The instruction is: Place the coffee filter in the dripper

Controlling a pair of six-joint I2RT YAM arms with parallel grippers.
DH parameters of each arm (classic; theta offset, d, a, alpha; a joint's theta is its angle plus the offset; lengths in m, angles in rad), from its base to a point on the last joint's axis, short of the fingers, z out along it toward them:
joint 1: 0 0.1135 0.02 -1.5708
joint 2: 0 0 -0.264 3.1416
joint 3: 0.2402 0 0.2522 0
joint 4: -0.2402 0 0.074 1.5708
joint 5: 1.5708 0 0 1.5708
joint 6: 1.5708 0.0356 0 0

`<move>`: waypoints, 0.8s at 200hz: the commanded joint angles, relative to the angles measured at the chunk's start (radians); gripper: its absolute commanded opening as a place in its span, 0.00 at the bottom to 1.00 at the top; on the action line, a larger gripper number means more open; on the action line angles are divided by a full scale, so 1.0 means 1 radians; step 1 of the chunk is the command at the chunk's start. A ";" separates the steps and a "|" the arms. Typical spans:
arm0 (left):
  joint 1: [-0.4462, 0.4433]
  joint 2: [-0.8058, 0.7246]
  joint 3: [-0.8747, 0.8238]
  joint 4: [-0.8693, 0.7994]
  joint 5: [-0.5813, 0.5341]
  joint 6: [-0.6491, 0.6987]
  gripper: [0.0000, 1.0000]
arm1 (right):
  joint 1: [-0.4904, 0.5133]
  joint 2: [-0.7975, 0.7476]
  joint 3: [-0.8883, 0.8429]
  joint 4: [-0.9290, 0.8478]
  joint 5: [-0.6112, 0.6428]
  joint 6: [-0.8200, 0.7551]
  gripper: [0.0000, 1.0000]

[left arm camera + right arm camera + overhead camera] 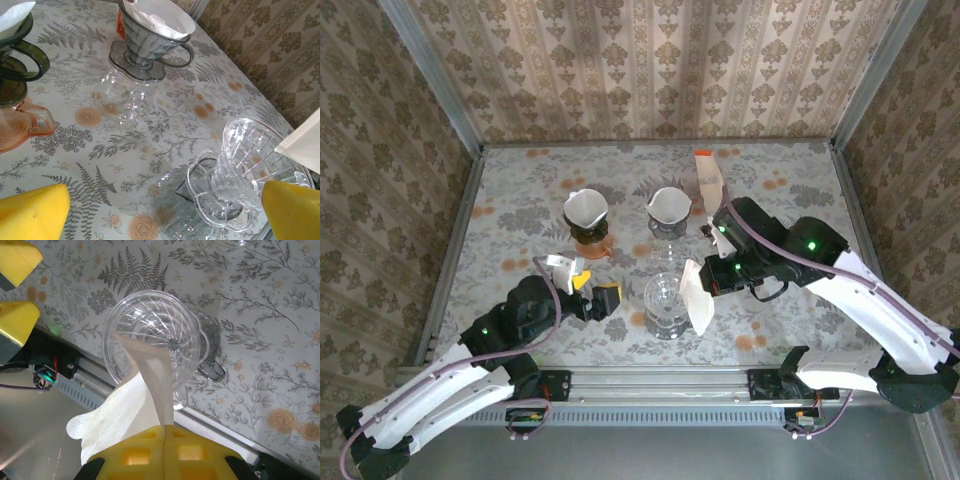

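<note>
— Where's the coffee filter (pixel 142 385)?
— Pinched between the right gripper's (pixel 164 435) closed jaws, its tip over the clear dripper (pixel 150 330) rim.
— The left gripper (pixel 592 289)?
— Jaws wide, empty, beside the dripper.

Table (pixel 520 190) has a grey cloth printed with ferns and orange flowers. It's boxed in by a far wall (pixel 650 70), left wall (pixel 370 180) and right wall (pixel 920 150), all beige damask wallpaper, with metal posts (pixel 430 70) in the far corners. Aluminium rail (pixel 660 380) along the near edge. Light's soft and even.
</note>
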 commanded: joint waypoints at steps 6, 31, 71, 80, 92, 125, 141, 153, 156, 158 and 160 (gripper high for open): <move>0.006 0.000 -0.005 0.044 0.035 0.024 1.00 | 0.008 0.048 0.056 -0.042 -0.012 0.007 0.00; 0.006 0.008 0.005 0.047 0.052 0.034 0.97 | 0.011 0.109 0.084 -0.065 0.020 0.007 0.00; 0.007 0.064 0.059 0.048 0.093 0.047 0.93 | 0.027 0.174 0.105 -0.079 0.088 0.025 0.00; 0.009 0.085 0.075 0.050 0.106 0.049 0.93 | 0.034 0.188 0.112 -0.085 0.106 0.025 0.00; 0.009 0.115 0.095 0.063 0.128 0.054 0.93 | 0.045 0.204 0.118 -0.085 0.124 0.025 0.00; 0.009 0.201 0.130 0.141 0.203 0.055 0.94 | 0.069 0.253 0.121 -0.081 0.165 0.019 0.00; 0.009 0.247 0.145 0.176 0.233 0.054 0.94 | 0.080 0.258 0.114 -0.063 0.178 0.017 0.00; 0.008 0.284 0.158 0.195 0.257 0.053 0.93 | 0.083 0.263 0.107 -0.049 0.180 0.017 0.00; 0.009 0.291 0.161 0.199 0.262 0.053 0.92 | 0.083 0.263 0.105 -0.046 0.180 0.017 0.00; 0.008 0.296 0.163 0.201 0.264 0.052 0.92 | 0.084 0.264 0.103 -0.042 0.180 0.017 0.00; 0.007 0.302 0.164 0.203 0.266 0.053 0.91 | 0.085 0.265 0.101 -0.040 0.180 0.017 0.00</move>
